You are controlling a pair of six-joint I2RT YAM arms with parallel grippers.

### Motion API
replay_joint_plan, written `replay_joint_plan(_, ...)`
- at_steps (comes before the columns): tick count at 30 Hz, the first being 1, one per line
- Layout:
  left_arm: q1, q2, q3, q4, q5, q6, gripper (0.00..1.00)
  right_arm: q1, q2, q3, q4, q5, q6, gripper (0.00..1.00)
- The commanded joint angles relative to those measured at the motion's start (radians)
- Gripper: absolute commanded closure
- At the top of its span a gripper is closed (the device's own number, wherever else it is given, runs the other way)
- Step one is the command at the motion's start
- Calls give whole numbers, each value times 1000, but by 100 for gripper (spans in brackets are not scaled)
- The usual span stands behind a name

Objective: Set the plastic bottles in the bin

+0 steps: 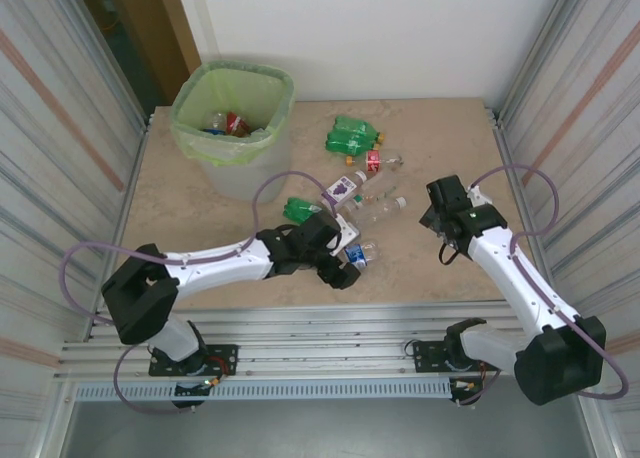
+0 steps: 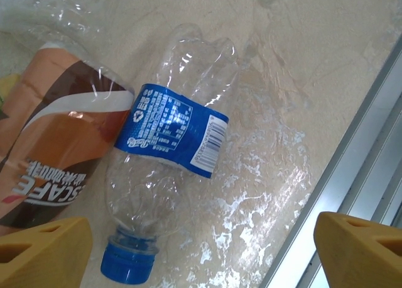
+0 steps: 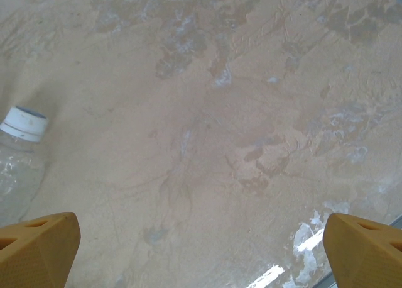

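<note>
Left pincer (image 2: 201, 255) and right pincer (image 3: 201, 250) both gape wide, pointing down.

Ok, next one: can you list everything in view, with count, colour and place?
bin: one, whitish with a light green liner, far left; a few bottles inside
green bottles: apparently two, far middle
third green bottle: one, near middle
red-label bottle: one, clear, right of the green pair
purple-label bottle: one, clear, middle
white-cap bottle: one, clear, middle
blue-label bottle: one, clear, blue cap, below the left arm's jaws
brown-label bottle: one, clear, beside it
table: one, beige marbled
left arm: one, white and black, jaws open
right arm: one, white and black, jaws open over bare table
</note>
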Motion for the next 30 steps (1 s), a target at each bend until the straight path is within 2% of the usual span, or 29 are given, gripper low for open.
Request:
replay_joint_plan(1, -9, 39, 52, -11, 41, 18, 9, -15, 14, 35, 0, -10, -26, 2)
replay_joint_plan(6, -9, 101, 107, -42, 49, 3, 10, -29, 22, 47, -2, -19, -38, 2)
replay_joint_plan(12, -10, 149, 150, -60, -21, -5, 9, -39, 7, 43, -16, -19, -43, 2)
replay_joint_plan(30, -45, 292, 235, -66, -74, 63, 10, -64, -59, -3, -21, -27, -48, 2)
